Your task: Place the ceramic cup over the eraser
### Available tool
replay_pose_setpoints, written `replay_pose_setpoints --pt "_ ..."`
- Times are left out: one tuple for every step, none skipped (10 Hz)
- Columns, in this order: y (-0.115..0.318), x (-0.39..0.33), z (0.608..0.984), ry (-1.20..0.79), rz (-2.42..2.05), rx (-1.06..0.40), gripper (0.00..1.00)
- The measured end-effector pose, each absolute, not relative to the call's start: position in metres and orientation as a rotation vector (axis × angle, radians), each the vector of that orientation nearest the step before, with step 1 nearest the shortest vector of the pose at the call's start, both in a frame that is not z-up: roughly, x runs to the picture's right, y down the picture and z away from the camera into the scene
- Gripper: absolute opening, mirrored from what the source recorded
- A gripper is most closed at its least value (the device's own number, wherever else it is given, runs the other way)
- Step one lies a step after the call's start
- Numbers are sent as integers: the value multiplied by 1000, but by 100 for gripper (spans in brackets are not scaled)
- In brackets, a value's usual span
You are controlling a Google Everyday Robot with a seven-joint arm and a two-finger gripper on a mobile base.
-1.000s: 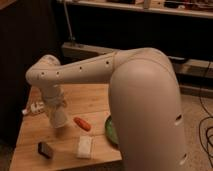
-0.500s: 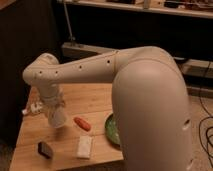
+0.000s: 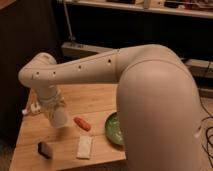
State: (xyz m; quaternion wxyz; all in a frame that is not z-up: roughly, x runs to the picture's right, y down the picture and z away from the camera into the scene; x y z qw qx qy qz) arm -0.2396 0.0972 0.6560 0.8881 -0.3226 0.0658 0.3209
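gripper (image 3: 56, 116) over table (image 3: 100, 100), green bowl (image 3: 113, 129)

The hand (image 3: 56, 119) hangs well above the left part of a pale wooden surface (image 3: 95, 100). Behind the surface the room is dark. A long light-coloured shelf (image 3: 150, 9) runs along the top, a thin metal pole (image 3: 70, 22) stands below it, and a low pale unit (image 3: 85, 50) sits against the far wall. Cables (image 3: 206, 135) trail over the dark floor at right.
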Motion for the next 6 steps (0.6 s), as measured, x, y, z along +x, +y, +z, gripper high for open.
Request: replay_pose_setpoints --pt "97 -239 649 135 664 -669 17" --pt "98 -237 641 137 661 -671 12" --pt "97 -237 641 141 665 -677 12" --pt "97 -239 646 137 673 -696 12" --pt "96 -233 661 138 685 -721 12" --pt "95 -226 678 141 697 -741 12"
